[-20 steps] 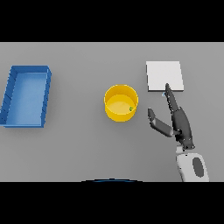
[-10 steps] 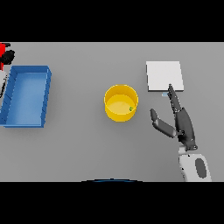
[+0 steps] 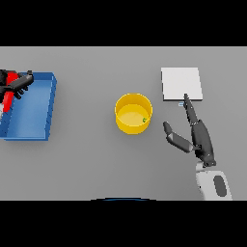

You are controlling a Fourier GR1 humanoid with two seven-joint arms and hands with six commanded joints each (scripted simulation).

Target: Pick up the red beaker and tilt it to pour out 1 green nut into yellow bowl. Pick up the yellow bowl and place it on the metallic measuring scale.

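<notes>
I saw the left hand [image 3: 19, 83] clenched round the red beaker [image 3: 8, 91] over the blue bin [image 3: 34, 123], far left. The yellow bowl [image 3: 133, 113] (green nut [image 3: 144, 120] inside) sat mid-table; the right hand [image 3: 198, 137], fingers straight, rested between it and the metallic scale [image 3: 181, 83].

The place looked like a bare test bench or lab station rather than a home. A plain grey tabletop [image 3: 96, 164] filled the whole view, with no walls, shelves or furnishings in sight. The few things on it read as lab gear: a flat metallic measuring scale [image 3: 181, 83] near the far right edge, a yellow bowl [image 3: 133, 113] at the middle holding a small green nut [image 3: 144, 120], and a blue tray [image 3: 31, 108] along the left edge, where a red beaker [image 3: 8, 89] showed, partly cut off.
</notes>
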